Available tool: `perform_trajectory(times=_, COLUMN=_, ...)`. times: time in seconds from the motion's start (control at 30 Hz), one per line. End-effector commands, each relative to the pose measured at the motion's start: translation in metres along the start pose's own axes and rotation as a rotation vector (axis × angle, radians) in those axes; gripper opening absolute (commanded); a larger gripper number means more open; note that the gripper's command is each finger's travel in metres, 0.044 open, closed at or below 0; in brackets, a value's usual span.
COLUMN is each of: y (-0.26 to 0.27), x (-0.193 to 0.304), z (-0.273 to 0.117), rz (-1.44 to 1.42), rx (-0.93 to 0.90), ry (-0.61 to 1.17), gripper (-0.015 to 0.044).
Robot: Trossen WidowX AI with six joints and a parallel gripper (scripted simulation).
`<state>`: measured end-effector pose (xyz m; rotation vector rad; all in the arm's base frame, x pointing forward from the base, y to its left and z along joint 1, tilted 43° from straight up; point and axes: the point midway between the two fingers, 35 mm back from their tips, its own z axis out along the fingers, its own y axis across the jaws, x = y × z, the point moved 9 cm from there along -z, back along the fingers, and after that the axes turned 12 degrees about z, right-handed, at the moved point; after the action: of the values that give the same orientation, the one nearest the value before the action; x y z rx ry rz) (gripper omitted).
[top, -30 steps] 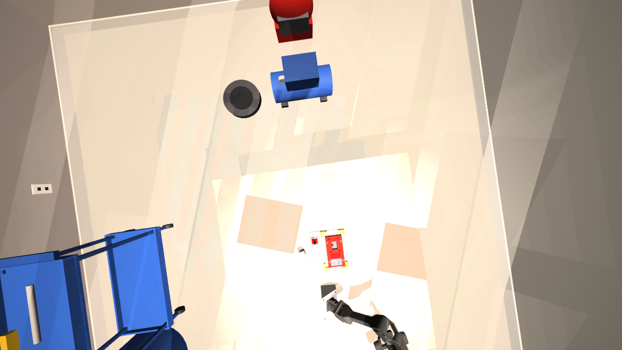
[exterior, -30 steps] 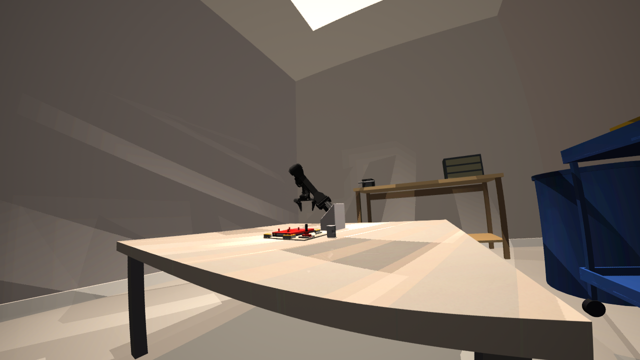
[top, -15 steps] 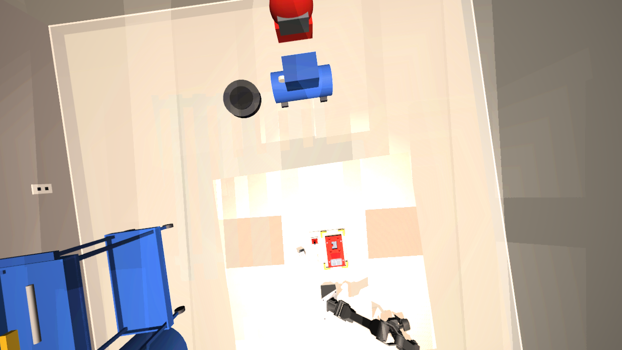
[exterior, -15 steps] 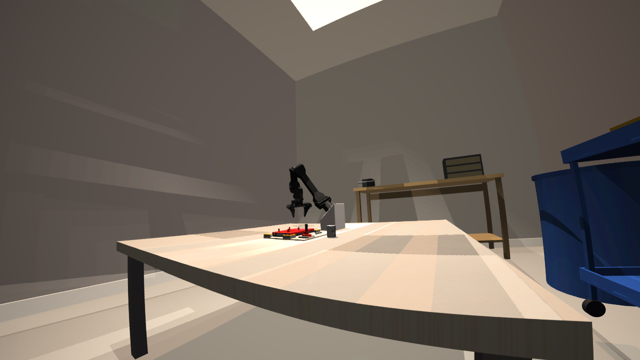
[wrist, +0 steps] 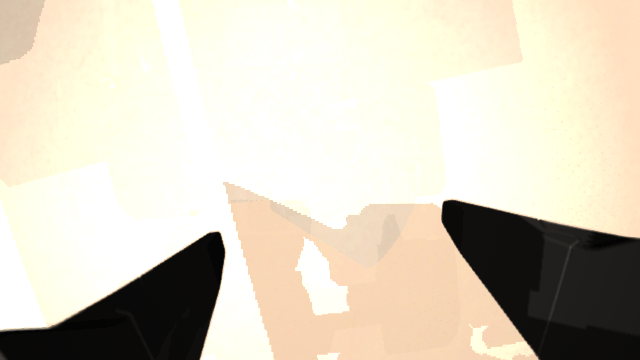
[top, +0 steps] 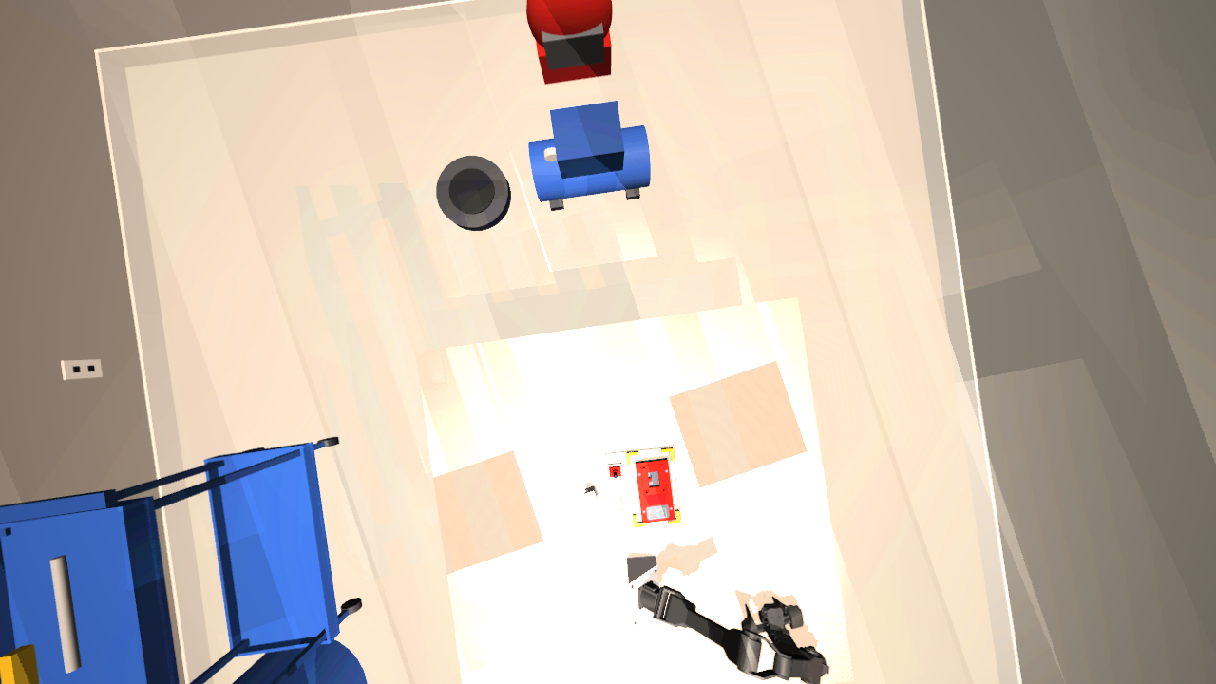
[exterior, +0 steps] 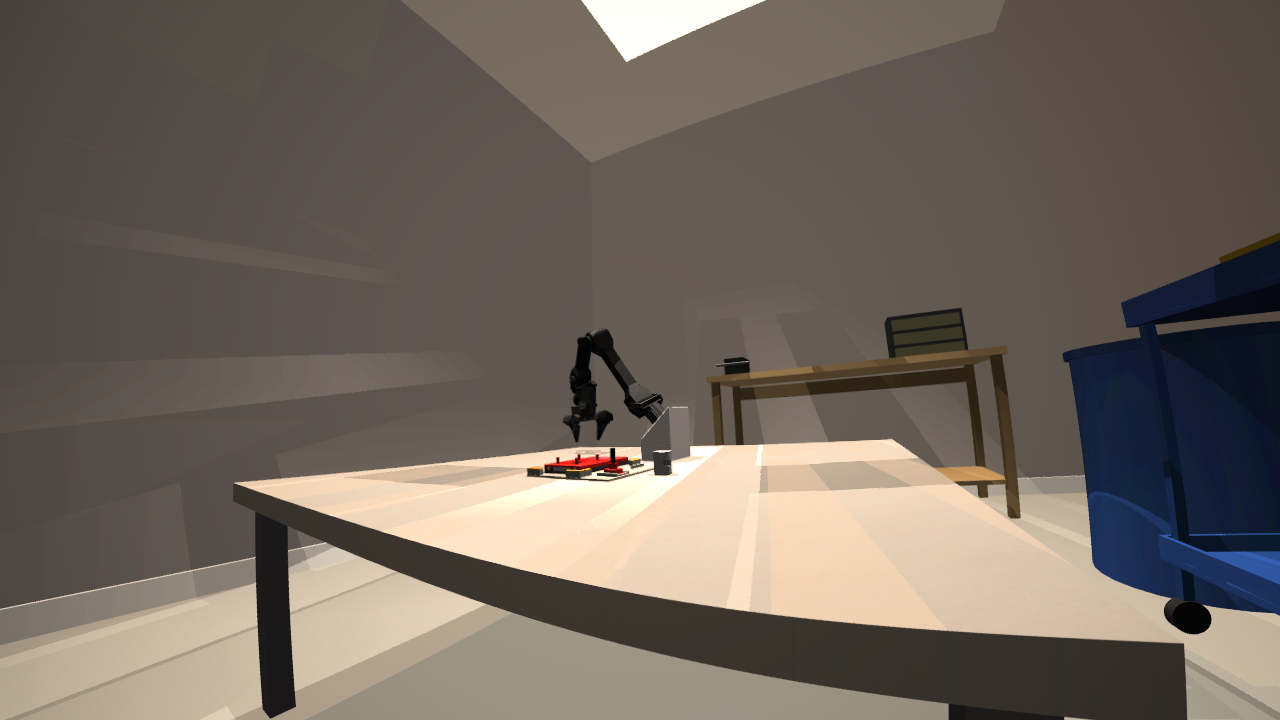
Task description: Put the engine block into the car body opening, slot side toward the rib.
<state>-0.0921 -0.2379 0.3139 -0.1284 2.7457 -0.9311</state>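
The red car body (top: 666, 493) (exterior: 586, 463) lies flat between yellow corner pieces. A small grey patch shows in its middle in the top view; it is too small to tell whether this is the engine block or the opening, and slot and rib cannot be made out. A small grey block (exterior: 662, 462) stands upright beside the board. My gripper (top: 771, 618) (exterior: 588, 437) (wrist: 335, 226) is wide open and empty, pointing down. It is raised above the table, well to the lower right of the car body in the top view. The wrist view shows only bright table and shadows between the fingers.
A small red part (top: 615, 471) with a dark upright pin sits beside the car body. The grey wedge-shaped stand (exterior: 678, 433) is at the arm's base. A blue cart (top: 267, 544) and a blue compressor (top: 588, 161) stand off the table.
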Motion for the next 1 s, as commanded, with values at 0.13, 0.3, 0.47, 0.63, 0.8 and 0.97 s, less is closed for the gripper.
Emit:
perform_trajectory(times=0.13, y=-0.01, x=-0.018, z=0.013, rz=0.022, rx=-0.02, ry=-0.029, gripper=0.044)
perform_trajectory(times=0.3, y=-0.016, x=-0.033, z=0.023, rz=0.04, rx=-0.037, ry=-0.053, gripper=0.044)
perform_trajectory(times=0.47, y=-0.022, x=-0.054, z=0.035, rz=0.063, rx=-0.06, ry=-0.082, gripper=0.044)
perform_trajectory(times=0.63, y=-0.027, x=-0.083, z=0.049, rz=0.092, rx=-0.09, ry=-0.117, gripper=0.044)
perform_trajectory(times=0.8, y=-0.03, x=-0.121, z=0.063, rz=0.127, rx=-0.128, ry=-0.155, gripper=0.044)
perform_trajectory(times=0.97, y=-0.026, x=-0.16, z=0.077, rz=0.069, rx=-0.148, ry=-0.227, gripper=0.044)
